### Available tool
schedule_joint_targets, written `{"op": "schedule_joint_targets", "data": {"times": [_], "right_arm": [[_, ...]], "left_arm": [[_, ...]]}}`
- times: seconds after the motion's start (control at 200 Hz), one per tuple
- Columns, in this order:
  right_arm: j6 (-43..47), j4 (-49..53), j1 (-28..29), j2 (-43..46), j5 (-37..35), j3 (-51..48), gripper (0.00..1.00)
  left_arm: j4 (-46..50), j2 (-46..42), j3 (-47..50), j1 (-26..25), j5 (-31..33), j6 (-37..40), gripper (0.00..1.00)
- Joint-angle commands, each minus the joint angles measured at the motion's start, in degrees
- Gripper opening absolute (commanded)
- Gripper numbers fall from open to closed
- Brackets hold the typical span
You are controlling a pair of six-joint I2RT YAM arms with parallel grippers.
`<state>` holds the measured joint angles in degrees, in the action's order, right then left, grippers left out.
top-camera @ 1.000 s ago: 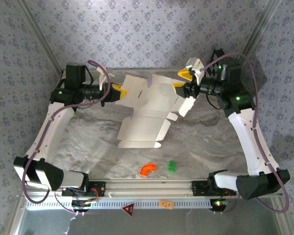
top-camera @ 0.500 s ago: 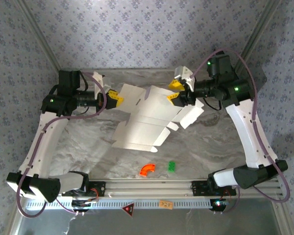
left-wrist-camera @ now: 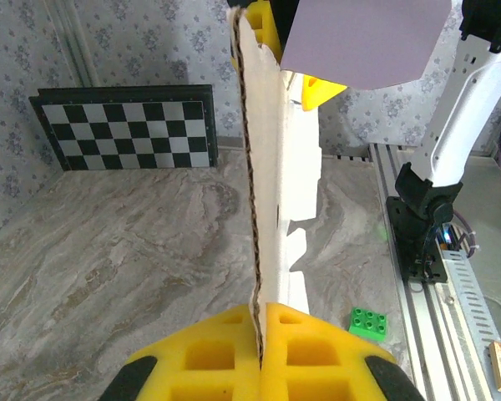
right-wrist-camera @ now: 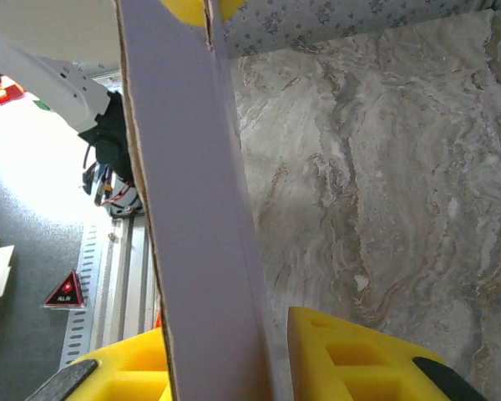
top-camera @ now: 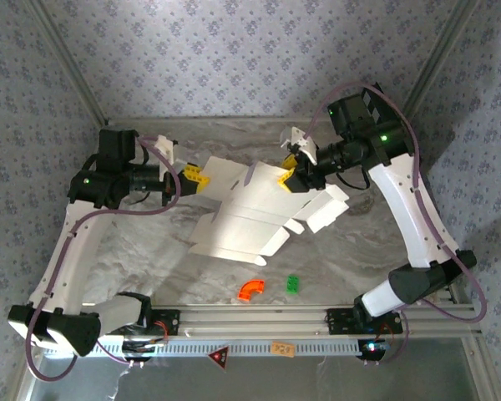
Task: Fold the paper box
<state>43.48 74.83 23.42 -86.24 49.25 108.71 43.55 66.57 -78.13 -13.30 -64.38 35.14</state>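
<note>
The paper box [top-camera: 242, 213], a pale die-cut cardboard sheet with flaps, hangs tilted over the middle of the marble table. My left gripper [top-camera: 194, 177] is shut on its far left edge. In the left wrist view the yellow pads [left-wrist-camera: 221, 355] pinch the sheet's edge [left-wrist-camera: 255, 209], which stands on end ahead of my left gripper [left-wrist-camera: 260, 334]. My right gripper [top-camera: 292, 167] is at the sheet's far right corner. In the right wrist view a lilac flap [right-wrist-camera: 188, 192] stands between my right gripper's [right-wrist-camera: 234, 351] jaws, against the left pad, with a narrow gap to the right pad [right-wrist-camera: 342, 355].
A green brick [top-camera: 293, 284] and an orange curved piece [top-camera: 251, 290] lie near the front rail [top-camera: 250, 317]. The brick also shows by the rail [left-wrist-camera: 367, 322]. A checkered board [left-wrist-camera: 129, 125] leans on the right wall. Patterned walls close in the table.
My right gripper moved left and nearer, and its jaws narrowed around the flap. The sheet shifted left and swung down with it. My left gripper stayed shut on its edge.
</note>
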Motion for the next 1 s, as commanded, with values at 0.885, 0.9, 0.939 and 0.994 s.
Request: {"op": "schedule_joint_targets", "data": {"times": [0.885,0.9,0.939,0.994], "right_arm": [[-61.7,-57.7,-6.0,8.2,-2.0,-34.2,0.00],[-63.3,-59.4,-5.9,8.3,-2.3,-35.3,0.00],[-67.1,-63.5,-5.7,8.4,-3.4,-38.5,0.00],[-71.2,-68.0,-5.3,8.6,-5.9,-43.4,0.00]], "left_arm": [[-21.8,-3.7,4.4,-0.1,40.3,-39.3,0.70],[-21.6,-3.5,4.5,-0.1,40.0,-39.6,0.70],[-21.4,-2.8,4.7,-0.1,38.9,-40.7,0.70],[-21.9,-2.1,5.5,-0.1,37.4,-42.6,0.70]]}}
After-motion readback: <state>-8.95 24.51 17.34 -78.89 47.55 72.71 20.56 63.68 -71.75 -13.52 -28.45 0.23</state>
